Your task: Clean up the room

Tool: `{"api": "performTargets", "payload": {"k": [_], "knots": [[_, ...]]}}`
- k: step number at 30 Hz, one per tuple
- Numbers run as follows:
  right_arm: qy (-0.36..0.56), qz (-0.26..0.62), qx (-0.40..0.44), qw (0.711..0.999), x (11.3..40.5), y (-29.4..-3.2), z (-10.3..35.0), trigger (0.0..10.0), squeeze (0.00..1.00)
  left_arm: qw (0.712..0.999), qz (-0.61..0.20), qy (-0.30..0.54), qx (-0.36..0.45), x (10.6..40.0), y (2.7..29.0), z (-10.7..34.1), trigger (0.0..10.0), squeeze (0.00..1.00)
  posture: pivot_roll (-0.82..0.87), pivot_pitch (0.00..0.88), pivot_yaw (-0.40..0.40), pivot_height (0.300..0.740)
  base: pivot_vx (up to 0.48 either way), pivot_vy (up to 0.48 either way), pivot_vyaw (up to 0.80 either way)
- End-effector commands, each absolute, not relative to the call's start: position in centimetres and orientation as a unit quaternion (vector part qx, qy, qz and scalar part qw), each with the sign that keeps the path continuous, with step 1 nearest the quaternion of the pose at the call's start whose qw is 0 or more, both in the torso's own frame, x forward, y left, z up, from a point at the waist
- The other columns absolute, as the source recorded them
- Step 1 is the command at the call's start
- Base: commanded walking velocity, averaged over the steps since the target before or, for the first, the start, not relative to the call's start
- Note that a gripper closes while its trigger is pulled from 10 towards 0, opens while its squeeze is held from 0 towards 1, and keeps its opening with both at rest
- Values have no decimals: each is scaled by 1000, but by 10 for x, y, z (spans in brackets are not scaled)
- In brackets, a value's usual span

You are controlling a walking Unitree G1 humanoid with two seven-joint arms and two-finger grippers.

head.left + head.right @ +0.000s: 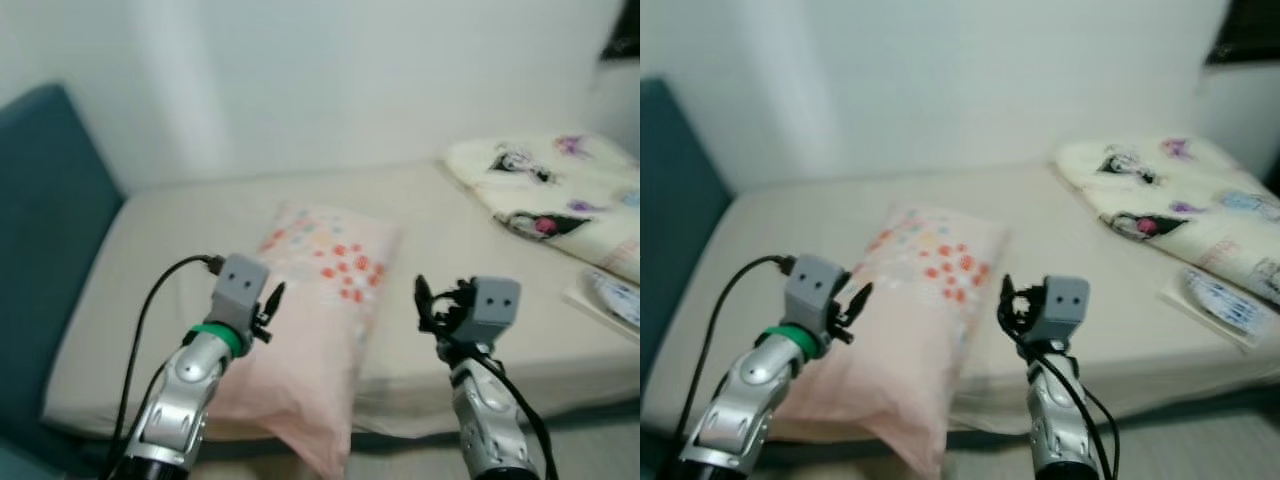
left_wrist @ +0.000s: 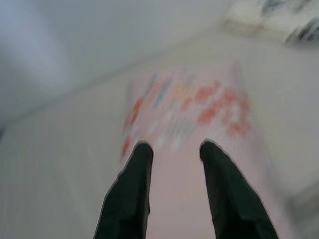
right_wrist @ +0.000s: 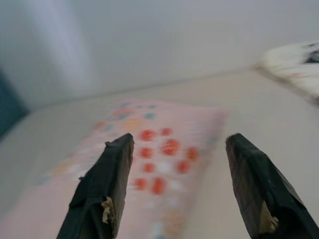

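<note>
While the pink flowered pillow (image 1: 320, 300) lies across the bed (image 1: 160, 230) with one end overhanging the near edge, it is flanked by the left gripper (image 2: 174, 152), fingers slightly parted, and the right gripper (image 3: 179, 149), fingers wide apart. Being judged soft, light and floppy, it is best pinched at both long edges.

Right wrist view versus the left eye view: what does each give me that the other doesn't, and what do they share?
The right wrist view alone shows the right gripper from behind its two black fingers, spread wide apart. The left eye view alone shows the left gripper over the pillow's near end, the teal headboard and the flat blue-and-white packet at the bed's right edge. Both show the pink pillow with red and blue flowers, the beige mattress, the white wall and the folded cream cartoon-print blanket.
</note>
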State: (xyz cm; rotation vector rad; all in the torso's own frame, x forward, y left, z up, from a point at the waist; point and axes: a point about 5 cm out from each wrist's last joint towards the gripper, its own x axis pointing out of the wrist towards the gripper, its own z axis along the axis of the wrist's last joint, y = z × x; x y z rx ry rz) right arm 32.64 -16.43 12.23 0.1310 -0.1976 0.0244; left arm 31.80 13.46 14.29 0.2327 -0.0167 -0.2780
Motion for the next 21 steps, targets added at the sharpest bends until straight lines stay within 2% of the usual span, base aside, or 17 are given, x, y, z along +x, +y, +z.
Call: {"api": "performTargets", "payload": {"k": [1,12,15,21], "knots": [[-85,13,69,994,323,-162,115,10000,0,983,-143,-8,119,318,131,141,10000,0,-130,33,136,738,0,0,0],[-82,20,73,994,322,-158,113,10000,0,983,-141,-9,118,317,132,141,10000,0,-122,58,148,738,0,0,0],[-80,34,76,993,321,-148,113,10000,0,981,-150,-2,120,315,134,139,10000,0,-116,81,156,738,0,0,0],[-79,57,71,993,316,-137,114,10000,0,985,-136,10,102,309,142,132,10000,0,-113,129,123,738,0,0,0]]}}
